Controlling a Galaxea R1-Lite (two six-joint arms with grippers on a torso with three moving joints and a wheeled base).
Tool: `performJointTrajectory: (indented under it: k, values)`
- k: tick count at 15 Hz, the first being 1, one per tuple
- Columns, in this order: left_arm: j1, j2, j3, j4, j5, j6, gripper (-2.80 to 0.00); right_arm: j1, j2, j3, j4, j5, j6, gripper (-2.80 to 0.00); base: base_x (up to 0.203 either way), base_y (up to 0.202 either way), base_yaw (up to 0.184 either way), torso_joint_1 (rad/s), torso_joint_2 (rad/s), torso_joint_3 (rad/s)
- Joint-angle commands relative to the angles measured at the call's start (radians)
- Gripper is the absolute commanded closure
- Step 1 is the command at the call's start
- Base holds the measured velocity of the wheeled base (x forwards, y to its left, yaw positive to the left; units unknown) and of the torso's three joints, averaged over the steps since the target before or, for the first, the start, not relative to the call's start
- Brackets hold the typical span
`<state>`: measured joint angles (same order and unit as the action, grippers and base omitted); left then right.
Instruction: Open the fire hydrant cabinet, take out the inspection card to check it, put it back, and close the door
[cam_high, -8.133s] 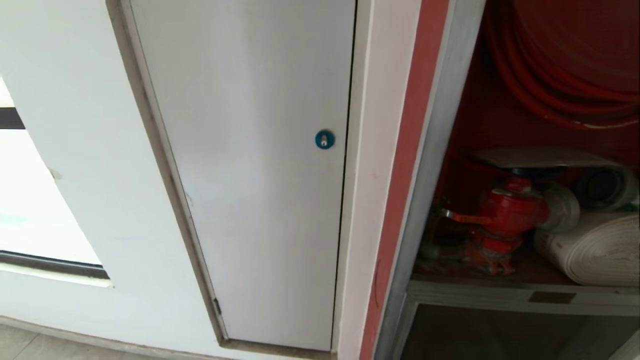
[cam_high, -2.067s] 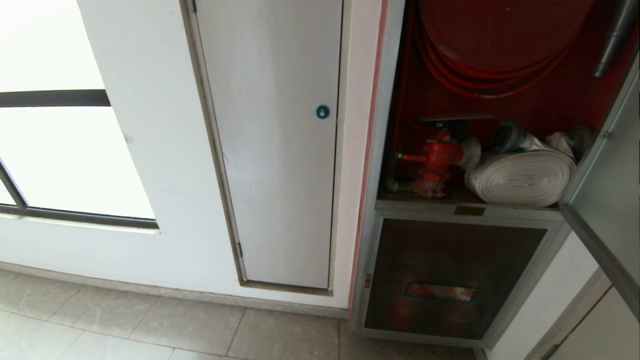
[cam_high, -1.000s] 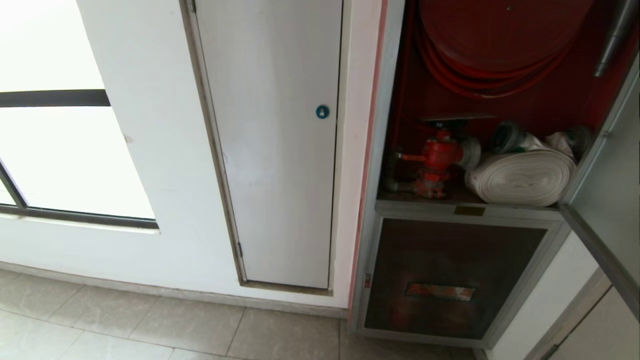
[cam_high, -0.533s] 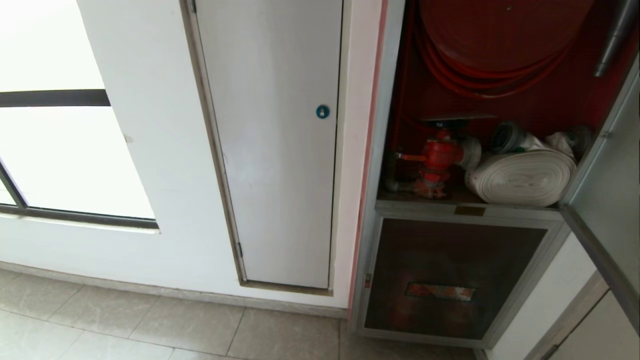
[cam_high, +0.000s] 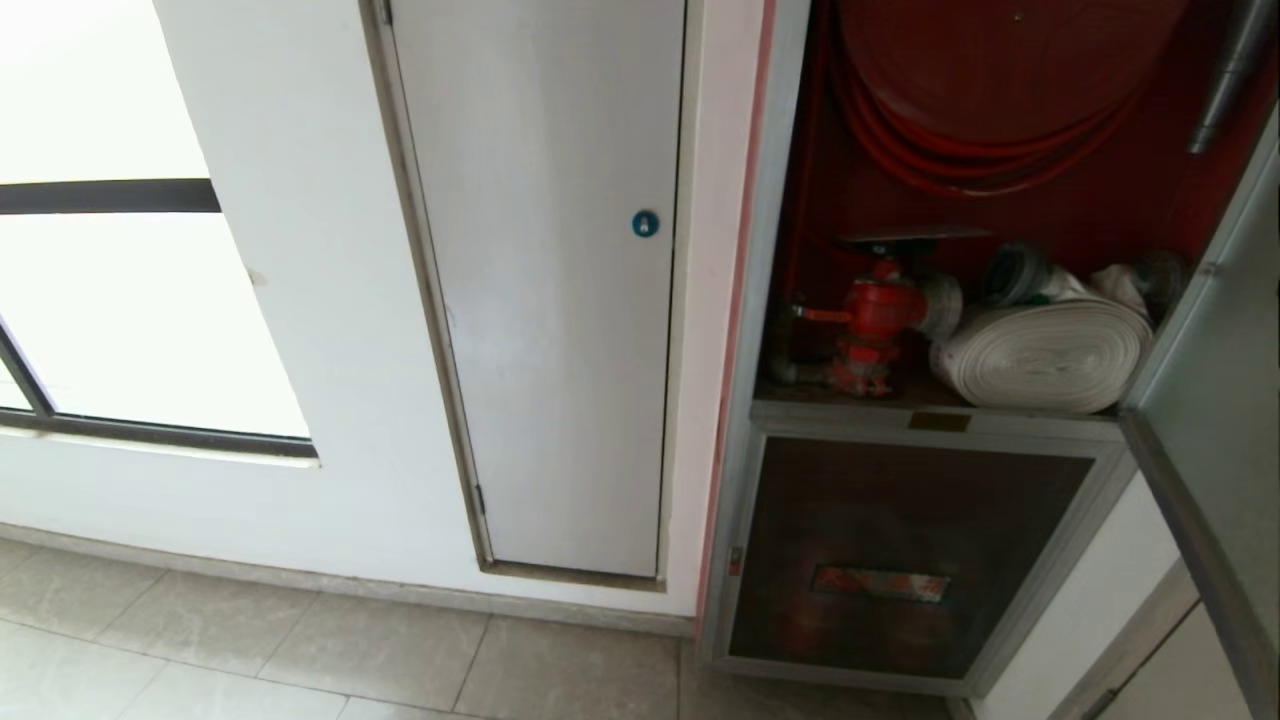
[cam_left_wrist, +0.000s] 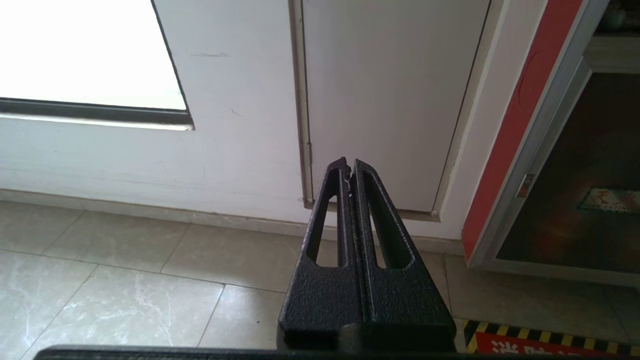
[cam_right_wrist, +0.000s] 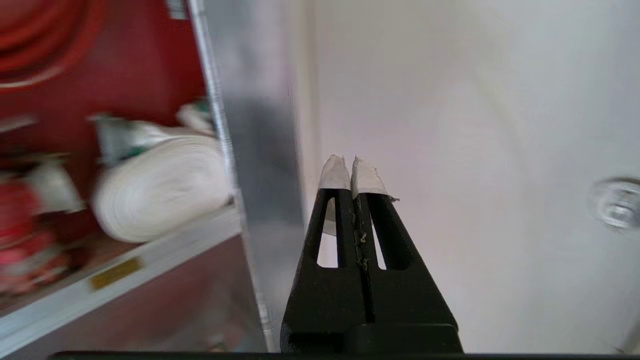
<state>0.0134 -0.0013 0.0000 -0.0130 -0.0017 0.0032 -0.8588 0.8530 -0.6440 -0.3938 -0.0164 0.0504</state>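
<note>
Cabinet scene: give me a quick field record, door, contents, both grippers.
cabinet: upper compartment exposed
door: swung open, at the right edge of the head view
contents: red coiled hose above; red valve left of white rolled hose
lower panel: shut
inspection card: flat on top of the red valve
white panel: shut, left of the cabinet
left gripper: shut, empty, pointing at the white panel's foot
right gripper: shut, empty, by the open door, touching nothing visible
</note>
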Motion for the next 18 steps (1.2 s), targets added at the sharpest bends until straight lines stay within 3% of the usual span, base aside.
performJointTrajectory:
  k: [1, 8, 16, 18]
  values:
    - [0.0, 0.0, 0.006, -0.001, 0.0, 0.0, 0.0, 0.058, -0.015, 0.0, -0.002, -0.002, 0.0, 0.0, 0.0, 0.0, 0.0, 0.0, 0.0, 0.0]
    - [0.0, 0.0, 0.006, -0.001, 0.0, 0.0, 0.0, 0.34, 0.002, 0.0, -0.002, 0.008, 0.0, 0.0, 0.0, 0.0, 0.0, 0.0, 0.0, 0.0]
    - [0.0, 0.0, 0.006, -0.001, 0.0, 0.0, 0.0, 0.656, 0.221, -0.079, -0.009, 0.06, 0.007, 0.0, 0.0, 0.0, 0.0, 0.0, 0.0, 0.0]
    - [0.0, 0.0, 0.006, -0.001, 0.0, 0.0, 0.0, 0.729, 0.298, -0.118, -0.015, 0.068, 0.04, 0.0, 0.0, 0.0, 0.0, 0.0, 0.0, 0.0]
